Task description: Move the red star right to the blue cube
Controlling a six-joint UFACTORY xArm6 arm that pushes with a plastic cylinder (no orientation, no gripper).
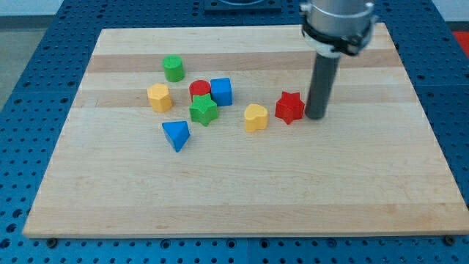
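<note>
Toward the view's right of the wooden board, the red star lies flat, just beside the rod's lower end. My tip stands on the star's right side, so close that I cannot tell whether it touches or leaves a sliver of wood between them. The star has no long axis to speak of; it is squat and about as wide as it is deep, with one point aimed down the view and its other points too soft to follow. No claw ends this arm, only the plain dark rod, so it has nothing to open or close and it holds nothing.

On the star's left, near but apart, sits a yellow block whose shape looks rounded, perhaps a heart; I cannot be sure. Farther left comes a tight cluster: the blue cube, a red cylinder touching its left side and partly hidden by the green star in front of it. A green cylinder stands above the cluster, a yellow hexagonal block to its left, and a blue triangle below.

The arm's grey housing is cut off by the view's top edge.
</note>
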